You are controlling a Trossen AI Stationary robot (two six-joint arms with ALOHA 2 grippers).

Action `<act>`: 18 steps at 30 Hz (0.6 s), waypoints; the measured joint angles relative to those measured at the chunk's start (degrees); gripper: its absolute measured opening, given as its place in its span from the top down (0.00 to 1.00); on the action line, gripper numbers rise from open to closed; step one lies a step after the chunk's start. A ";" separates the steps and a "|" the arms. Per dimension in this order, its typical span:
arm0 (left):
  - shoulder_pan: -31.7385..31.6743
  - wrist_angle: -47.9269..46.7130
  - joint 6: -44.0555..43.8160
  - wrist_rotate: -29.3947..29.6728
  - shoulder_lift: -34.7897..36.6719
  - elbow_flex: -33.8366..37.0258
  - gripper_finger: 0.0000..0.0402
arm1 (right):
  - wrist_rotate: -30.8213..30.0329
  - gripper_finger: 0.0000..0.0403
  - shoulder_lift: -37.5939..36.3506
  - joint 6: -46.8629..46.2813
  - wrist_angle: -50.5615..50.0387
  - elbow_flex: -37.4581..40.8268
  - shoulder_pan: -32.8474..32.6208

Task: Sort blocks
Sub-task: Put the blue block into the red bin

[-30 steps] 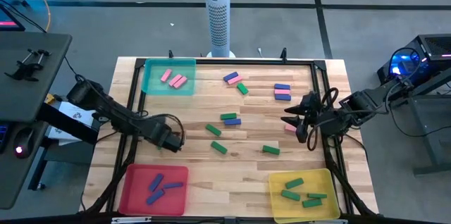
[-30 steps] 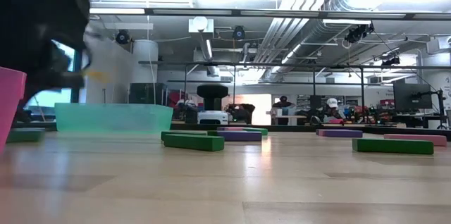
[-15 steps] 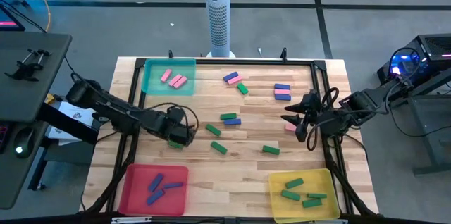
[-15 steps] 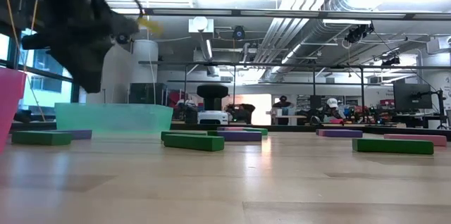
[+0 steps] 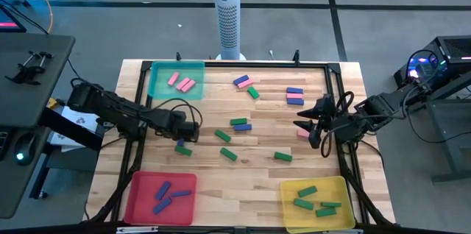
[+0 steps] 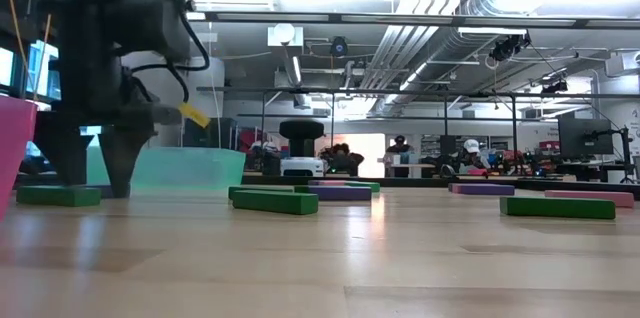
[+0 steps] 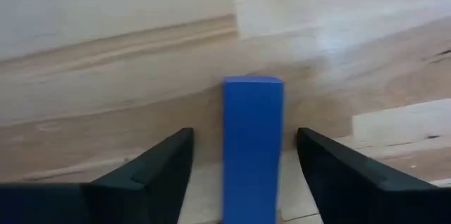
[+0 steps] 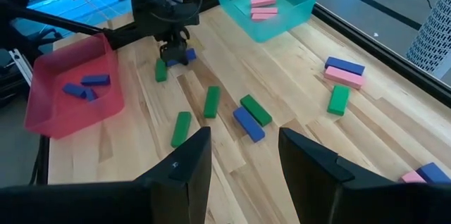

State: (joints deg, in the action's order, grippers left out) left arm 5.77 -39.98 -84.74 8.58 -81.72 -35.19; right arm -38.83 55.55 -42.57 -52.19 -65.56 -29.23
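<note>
My left gripper (image 5: 188, 132) points down at the table's left middle, open. Its fingers stand on either side of a blue block (image 7: 254, 139) that lies flat on the wood, with a gap on each side. A green block (image 8: 161, 70) lies just beside it, toward the near edge. In the low view the left gripper (image 6: 95, 186) has its fingertips down near the table. My right gripper (image 5: 315, 128) hangs open above the table's right side, with nothing between its fingers. Loose pink, blue and green blocks (image 5: 239, 123) lie scattered across the middle.
A teal tray (image 5: 158, 87) at the far left holds pink blocks. A red tray (image 5: 140, 197) at the near left holds blue ones, and a yellow tray (image 5: 294, 190) at the near right holds green ones. A black frame (image 5: 335, 79) edges the table.
My left gripper has moved away from the near left toward the table's middle and far side, rising on the way and coming down again over the blue block. It has opened, so its fingers now stand apart. My right arm has kept still.
</note>
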 joint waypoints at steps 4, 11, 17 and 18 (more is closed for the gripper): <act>-1.74 -0.07 4.49 0.09 -0.05 0.01 0.63 | -0.02 0.64 0.00 0.07 0.20 0.00 0.00; -1.82 1.28 20.69 5.02 0.05 -8.33 0.87 | -0.78 0.64 -0.02 0.61 0.22 0.00 0.10; 4.90 0.17 42.43 -0.67 0.14 -26.29 0.87 | -0.02 0.64 0.00 3.03 0.31 0.04 2.35; 6.43 -0.79 43.96 -2.76 0.11 -29.04 0.87 | 0.21 0.64 0.00 3.61 0.33 0.04 2.87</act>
State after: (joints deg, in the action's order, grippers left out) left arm 12.19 -40.77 -40.78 5.82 -81.60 -64.24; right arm -38.62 55.55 -38.96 -51.86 -65.52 -26.37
